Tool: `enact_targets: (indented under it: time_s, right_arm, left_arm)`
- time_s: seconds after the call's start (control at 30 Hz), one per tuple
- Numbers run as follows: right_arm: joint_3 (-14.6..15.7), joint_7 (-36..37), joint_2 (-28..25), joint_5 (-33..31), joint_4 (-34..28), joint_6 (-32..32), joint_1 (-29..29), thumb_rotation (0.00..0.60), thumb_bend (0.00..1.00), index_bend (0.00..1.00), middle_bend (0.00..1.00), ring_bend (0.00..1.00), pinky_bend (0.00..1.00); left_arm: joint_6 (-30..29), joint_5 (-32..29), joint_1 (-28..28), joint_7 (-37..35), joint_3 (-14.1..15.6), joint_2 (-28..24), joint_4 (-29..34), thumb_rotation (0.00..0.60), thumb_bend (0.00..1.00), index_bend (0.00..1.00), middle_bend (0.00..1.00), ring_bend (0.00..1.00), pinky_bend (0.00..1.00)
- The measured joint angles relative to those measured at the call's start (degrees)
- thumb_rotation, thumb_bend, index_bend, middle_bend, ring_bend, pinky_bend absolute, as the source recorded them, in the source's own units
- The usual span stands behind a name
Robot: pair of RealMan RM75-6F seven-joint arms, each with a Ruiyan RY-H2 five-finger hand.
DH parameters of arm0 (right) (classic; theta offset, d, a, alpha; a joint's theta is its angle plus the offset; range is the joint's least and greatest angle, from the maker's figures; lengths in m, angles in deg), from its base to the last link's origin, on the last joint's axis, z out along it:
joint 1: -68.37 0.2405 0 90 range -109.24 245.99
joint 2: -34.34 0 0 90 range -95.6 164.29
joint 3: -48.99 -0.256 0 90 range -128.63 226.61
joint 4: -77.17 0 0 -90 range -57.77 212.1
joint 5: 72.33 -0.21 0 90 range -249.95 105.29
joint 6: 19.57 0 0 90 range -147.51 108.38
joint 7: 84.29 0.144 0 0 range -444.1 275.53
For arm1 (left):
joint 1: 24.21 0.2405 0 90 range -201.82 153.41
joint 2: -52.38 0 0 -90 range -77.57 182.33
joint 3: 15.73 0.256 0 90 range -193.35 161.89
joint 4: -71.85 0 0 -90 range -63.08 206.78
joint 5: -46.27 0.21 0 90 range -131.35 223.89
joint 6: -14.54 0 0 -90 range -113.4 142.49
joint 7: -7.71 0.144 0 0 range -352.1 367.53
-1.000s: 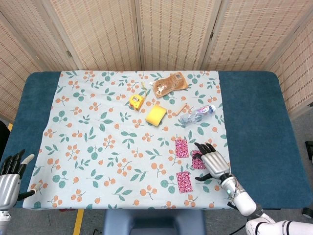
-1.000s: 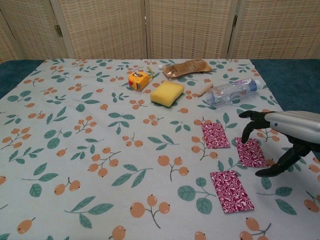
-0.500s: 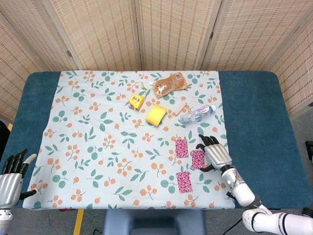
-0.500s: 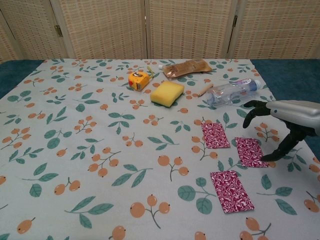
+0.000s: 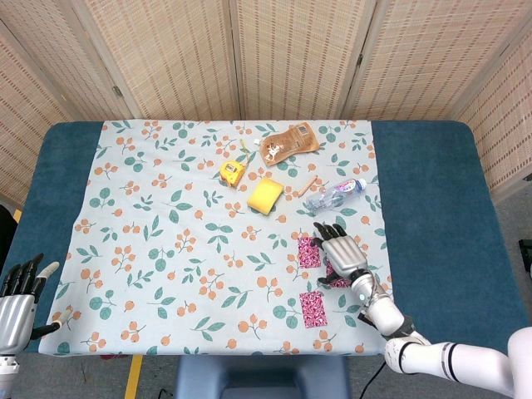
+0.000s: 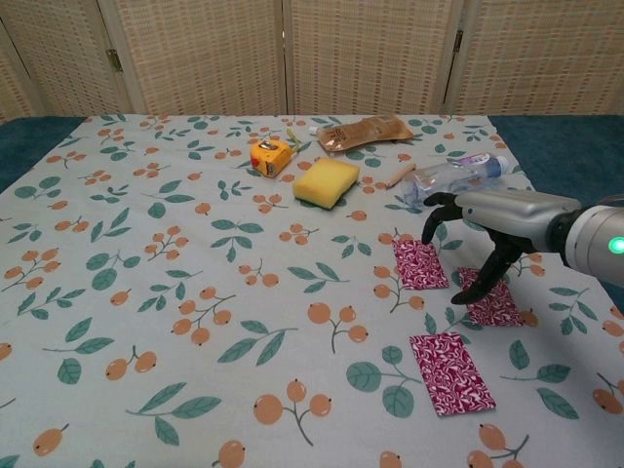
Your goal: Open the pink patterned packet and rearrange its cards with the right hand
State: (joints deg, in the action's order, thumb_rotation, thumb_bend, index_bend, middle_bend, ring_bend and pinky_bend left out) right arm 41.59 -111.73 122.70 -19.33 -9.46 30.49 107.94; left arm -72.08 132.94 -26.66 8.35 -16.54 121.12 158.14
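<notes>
Floral tablecloth (image 6: 175, 244) carries three pink patterned cards, already laid out. Our right hand (image 6: 487, 229) hovers, fingers spread and curled, thumb down at the middle card (image 6: 492, 297), between the far card (image 6: 420, 263) and near card (image 6: 450, 372). We judge rearranging underway; next, grasp the far card.

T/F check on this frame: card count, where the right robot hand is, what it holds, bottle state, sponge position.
1. Three pink patterned cards lie on the cloth: far, middle, near. True.
2. The right robot hand grips the water bottle. False: it holds nothing, fingers spread above the cards.
3. The bottle stands upright. False: it lies on its side.
4. The yellow sponge lies between the tape measure and the bottle. True.
5. The left robot hand sits at the table's near left edge. True.
</notes>
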Motion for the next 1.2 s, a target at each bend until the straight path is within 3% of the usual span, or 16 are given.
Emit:
enact_targets:
  time_s: [0.43, 1.2]
  right_arm:
    - [-2.3, -4.3, 5.1, -9.8, 7.4, -2.2, 6.0, 0.529, 0.15, 0.26, 0.0, 0.0, 0.0]
    - [-1.2, -4.7, 6.1, -14.1, 8.6, -3.1, 9.0, 0.53, 0.15, 0.23, 0.0, 0.0, 0.0]
  left_arm:
    - [0.0, -0.3, 0.3, -0.4, 0.0, 0.2, -0.6, 0.6, 0.26, 0.18, 0.0, 0.04, 0.0]
    - [0.4, -0.8, 0.3, -0.4, -0.1, 0.2, -0.8, 0.6, 0.26, 0.18, 0.0, 0.04, 0.0]
